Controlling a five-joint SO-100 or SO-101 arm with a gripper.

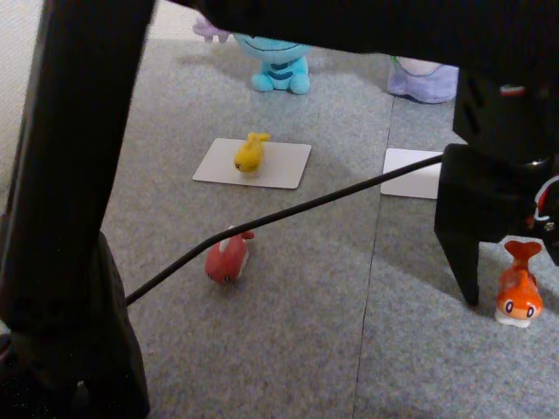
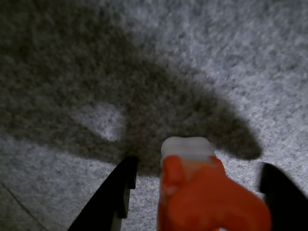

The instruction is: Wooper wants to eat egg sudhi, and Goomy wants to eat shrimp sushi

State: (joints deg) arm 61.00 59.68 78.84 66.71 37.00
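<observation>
1. In the other view I am seeing my gripper (image 1: 500, 297) hanging at the right side, low over the grey carpet (image 1: 332, 349). One black finger (image 1: 463, 253) is standing just left of the shrimp sushi (image 1: 518, 288), and the second finger I cannot make out there.
2. In the wrist view the two dark fingers (image 2: 118, 192) are standing apart, and the shrimp sushi (image 2: 202, 192) is sitting between them on the carpet (image 2: 216, 57). It is nearer to the right finger, but neither finger is pressing on it as far as I can tell.
3. The egg sudhi (image 1: 251, 154) is lying on a white card (image 1: 288, 166), near the Wooper (image 1: 278, 61), which is sitting at the top edge.
4. A second white card (image 1: 410, 175) is lying to the right, and it is bare where it shows. Behind it the Goomy (image 1: 424, 80) is partly showing.
5. A dark red fish figure (image 1: 227, 257) is lying on the carpet, under a black cable (image 1: 288, 214) that is crossing the view.
</observation>
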